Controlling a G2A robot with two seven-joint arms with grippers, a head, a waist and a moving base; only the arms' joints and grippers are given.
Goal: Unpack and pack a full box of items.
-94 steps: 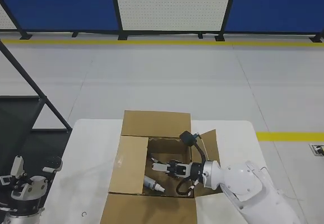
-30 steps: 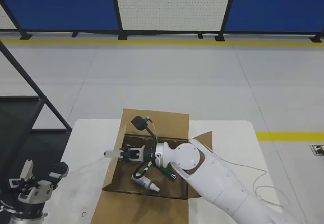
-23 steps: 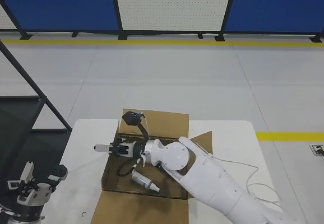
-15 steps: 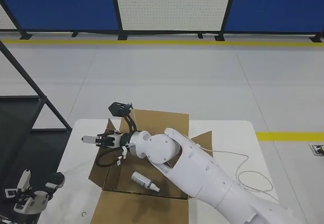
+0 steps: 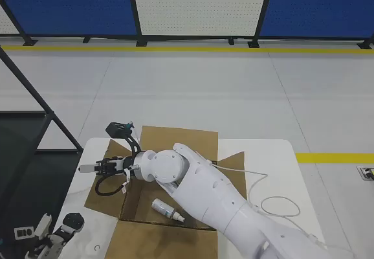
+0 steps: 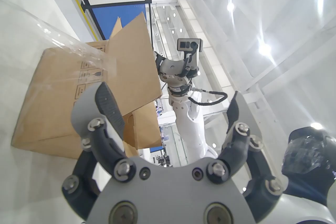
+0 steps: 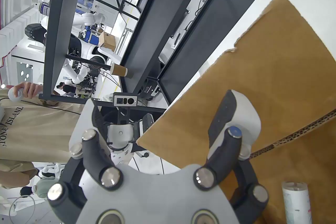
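Top view: the right gripper (image 5: 87, 168) lies over a side flap of the cardboard box (image 5: 177, 139), jaws spread wide, holding nothing. In the right wrist view the flap's corner shows in the gap between those jaws; contact cannot be judged. A white bottle (image 5: 167, 210) lies on its side on the box floor, well behind the jaws and apart from them. The left gripper (image 6: 169, 91), jaws likewise wide and empty, hangs just beside the edge of the white table (image 5: 271, 152); the box stands well ahead of its jaws.
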